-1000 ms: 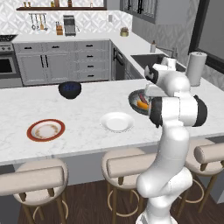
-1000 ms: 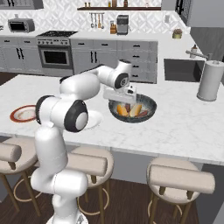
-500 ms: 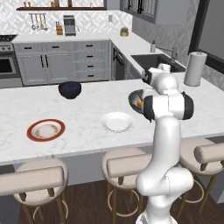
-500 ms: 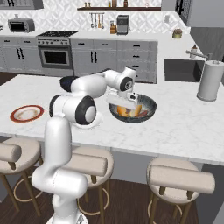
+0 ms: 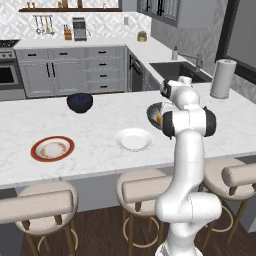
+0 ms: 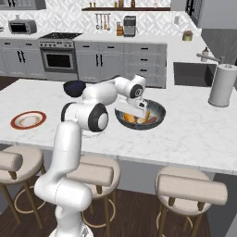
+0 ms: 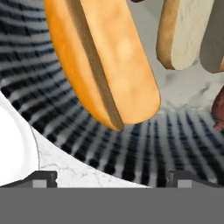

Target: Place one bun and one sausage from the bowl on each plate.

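Over the near rim of the bowl (image 6: 156, 116), on the right side of the tabletop (image 5: 100, 150), we have the pincer (image 6: 134, 112) hanging low with its jaws spread wide and nothing between them. From the hand view, the two dark fingertips (image 7: 41, 178) stand well apart at the bottom edge, and the golden bun (image 7: 105, 61) lies just ahead of them, inside the bowl's ribbed wall.

What matters for us is how that bun lies. Its long axis runs away from the pincer and leans a little to one side, with the rounded near end sitting between the two tips, about midway as that view shows it. We judge that a short reach forward and down would bring the jaws to either flank of the bun, across its narrow width, though a slight roll of the hand may be needed to square up with the lean.

A second, paler bun (image 7: 183, 33) lies beside the first, close but apart, and a dark red sausage (image 7: 218, 109) shows at the edge. The white plate (image 5: 133, 139) sits just beside the bowl; the red-rimmed plate (image 5: 52, 148) lies well apart. Both carry nothing yet.
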You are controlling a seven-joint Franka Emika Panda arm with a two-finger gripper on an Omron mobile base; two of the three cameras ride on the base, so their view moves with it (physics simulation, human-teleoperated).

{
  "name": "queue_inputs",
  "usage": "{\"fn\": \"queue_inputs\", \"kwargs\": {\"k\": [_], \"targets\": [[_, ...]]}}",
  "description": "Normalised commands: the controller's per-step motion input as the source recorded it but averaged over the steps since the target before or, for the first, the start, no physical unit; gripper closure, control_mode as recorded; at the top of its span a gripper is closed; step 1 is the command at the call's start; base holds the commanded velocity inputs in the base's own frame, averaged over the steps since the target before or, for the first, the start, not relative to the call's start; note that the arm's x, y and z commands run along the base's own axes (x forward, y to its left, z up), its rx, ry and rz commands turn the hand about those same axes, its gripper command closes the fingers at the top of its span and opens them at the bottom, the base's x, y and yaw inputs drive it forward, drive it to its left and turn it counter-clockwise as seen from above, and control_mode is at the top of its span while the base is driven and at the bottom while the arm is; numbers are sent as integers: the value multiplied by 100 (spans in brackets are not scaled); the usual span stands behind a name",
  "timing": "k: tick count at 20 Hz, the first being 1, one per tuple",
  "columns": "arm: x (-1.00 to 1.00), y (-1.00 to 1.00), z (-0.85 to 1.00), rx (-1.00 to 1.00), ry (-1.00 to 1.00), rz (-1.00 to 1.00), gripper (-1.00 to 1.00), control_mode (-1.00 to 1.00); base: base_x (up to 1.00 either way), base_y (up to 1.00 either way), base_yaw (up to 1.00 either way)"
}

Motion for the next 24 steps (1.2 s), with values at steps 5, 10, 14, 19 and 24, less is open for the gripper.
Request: {"fn": "queue_inputs", "kwargs": {"k": [5,10,14,19,24], "targets": [[15,0,-32,0,0,0,-100,-100,0,0,0],[23,2,-29,0,0,-1,-100,-100,0,0,0],[0,30,-72,-5,0,0,-100,-100,0,0,0],[20,22,-50,-5,-4,-1,100,-100,0,0,0],[-36,13,-6,-2,-2,0,100,-100,0,0,0]]}}
